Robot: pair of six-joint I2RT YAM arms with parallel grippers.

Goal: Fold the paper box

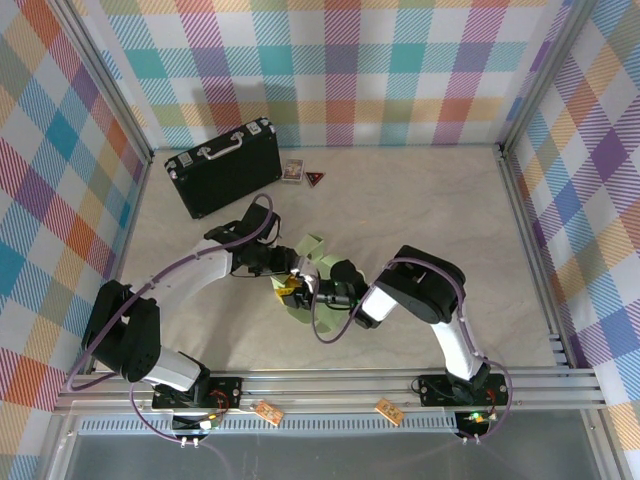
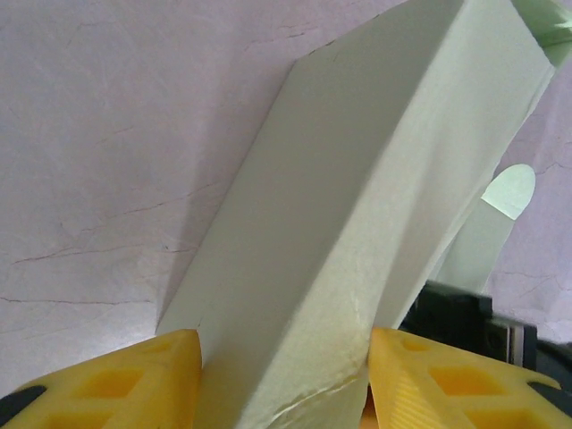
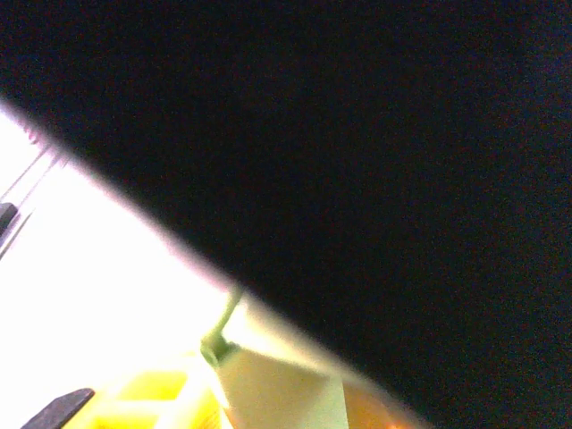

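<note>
Fold midway: paper box (image 2: 357,223) nipped by half-open left gripper (image 2: 284,357); right gripper (image 1: 322,292) hold untellable; next, careful tucking of rounded flap (image 2: 509,189)

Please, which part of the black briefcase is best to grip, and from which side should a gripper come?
Take the silver handle of the black briefcase. The body looks too broad for a two-finger grip, while the thin handle stands off the edge nearest the back wall. Coming down from above and closing across the bar seems safest.

Briefcase (image 1: 222,168) blocks the back left; paper box (image 2: 357,179) fills the left pincer (image 2: 284,362); table (image 1: 430,200) bare at right.
</note>
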